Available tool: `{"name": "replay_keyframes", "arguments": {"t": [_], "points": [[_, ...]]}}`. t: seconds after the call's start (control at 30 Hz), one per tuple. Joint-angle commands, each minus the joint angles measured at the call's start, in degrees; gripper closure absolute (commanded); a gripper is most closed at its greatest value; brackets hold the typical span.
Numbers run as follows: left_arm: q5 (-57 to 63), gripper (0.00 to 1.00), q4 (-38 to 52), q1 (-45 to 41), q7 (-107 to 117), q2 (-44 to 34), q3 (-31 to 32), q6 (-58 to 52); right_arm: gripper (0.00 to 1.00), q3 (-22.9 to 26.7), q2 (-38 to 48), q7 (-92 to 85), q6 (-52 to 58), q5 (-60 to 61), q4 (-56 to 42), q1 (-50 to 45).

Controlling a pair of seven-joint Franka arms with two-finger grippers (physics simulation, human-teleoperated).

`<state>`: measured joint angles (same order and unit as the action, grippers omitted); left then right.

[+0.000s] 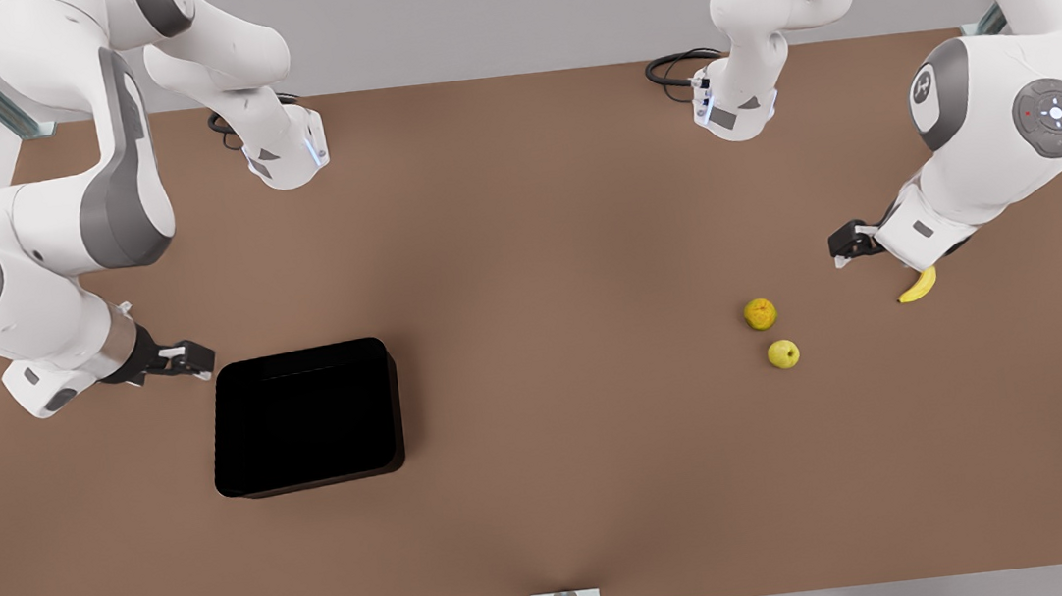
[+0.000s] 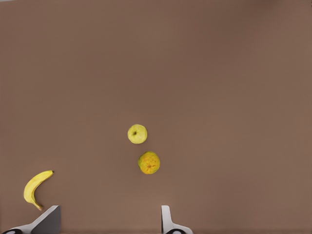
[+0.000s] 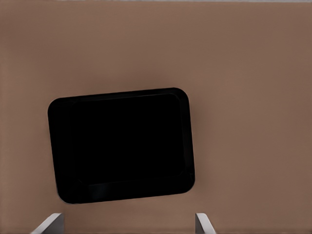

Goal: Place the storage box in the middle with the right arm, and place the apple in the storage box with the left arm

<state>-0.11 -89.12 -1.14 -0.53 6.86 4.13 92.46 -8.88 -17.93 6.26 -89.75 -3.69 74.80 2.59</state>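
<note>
While neither arm has taken hold of anything, the right claw [image 1: 192, 359] hangs just beside the storage box [image 1: 305, 417] at the front view's left, its fingers [image 3: 48, 225] spread wide and empty in its wrist view, with the box lying below them on the tabletop [image 1: 525, 239]. The left claw [image 1: 843, 243] hovers at the front view's right, likewise released, its fingers [image 2: 46, 222] apart above bare brown surface, close to the banana [image 1: 919, 285] and a little off from the apple [image 1: 784, 353], which sits just beside the orange-yellow fruit [image 1: 761, 313] without clearly touching it. The box rests well off centre, so the first step is not yet done. By its look the box is rigid and probably light, with low walls; a pinch over one wall near the middle of a side seems the sound grip, since the rounded corners offer little purchase. The apple looks smooth, firm and prone to roll, so a grasp across its widest part from above would suit, keeping clear of its neighbour.
</note>
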Motion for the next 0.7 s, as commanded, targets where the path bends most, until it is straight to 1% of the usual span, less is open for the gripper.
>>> {"name": "replay_keyframes", "arguments": {"t": [0.0,0.07,0.1,0.13,0.2,0.23,0.27,0.3,0.4,0.47,0.5,0.53,0.6,0.67], "points": [[0.03,0.0,0.0,-0.09,0.0,0.08,0.0,0.0,0.0,0.09,0.0,-0.02,0.02,0.0,0.0,0.05],[0.03,0.0,0.18,-1.14,2.44,1.4,-0.08,0.0,0.0,0.09,-0.08,0.07,-0.24,0.0,0.09,0.05],[0.03,0.0,0.0,-2.89,10.88,4.82,0.0,0.88,0.0,0.09,-0.17,-0.1,-0.25,0.09,0.09,0.57],[-0.06,0.0,-0.09,-3.78,12.3,8.34,0.0,2.54,0.0,0.18,-1.05,-0.46,-0.33,0.18,0.09,1.01],[-0.41,0.0,-7.64,-3.78,13.97,12.65,0.0,18.36,0.0,0.79,-3.42,0.07,-0.6,-0.09,0.44,1.27],[-0.33,0.0,-8.0,-3.87,13.97,15.2,0.0,21.88,0.0,0.26,-3.87,-0.98,-3.67,0.09,2.8,5.14],[-0.33,0.0,-10.45,-3.87,13.97,15.55,0.0,25.65,0.0,0.18,-2.72,-2.13,-5.34,0.0,5.97,5.76],[-0.41,0.0,-14.23,-3.78,13.97,15.55,0.0,30.76,0.0,0.18,-2.28,-2.13,-8.24,0.09,8.17,5.93],[-0.5,0.0,-22.32,-3.25,13.97,15.38,0.0,39.11,0.0,-0.53,-2.46,-0.2,-19.84,0.09,16.61,4.97],[-0.59,0.0,-23.46,-3.25,13.97,15.64,0.0,39.2,0.0,-0.79,-2.37,0.07,-23.52,0.18,20.55,4.88],[-0.59,0.0,-23.9,-3.17,13.89,16.52,0.0,39.11,0.0,-1.58,-2.11,0.42,-27.04,0.18,24.07,5.49],[-0.59,0.0,-23.82,-2.73,13.89,17.66,0.0,39.2,0.0,-1.93,-2.11,0.42,-27.84,0.18,25.57,6.02],[-0.59,0.0,-23.82,-0.62,13.1,19.94,0.0,40.25,0.0,-1.93,-1.75,0.42,-32.76,0.18,30.76,6.46],[-0.59,0.0,-23.82,-0.09,13.01,20.65,0.0,40.43,0.0,-1.93,-2.98,0.33,-35.75,0.09,32.52,8.13]]}}
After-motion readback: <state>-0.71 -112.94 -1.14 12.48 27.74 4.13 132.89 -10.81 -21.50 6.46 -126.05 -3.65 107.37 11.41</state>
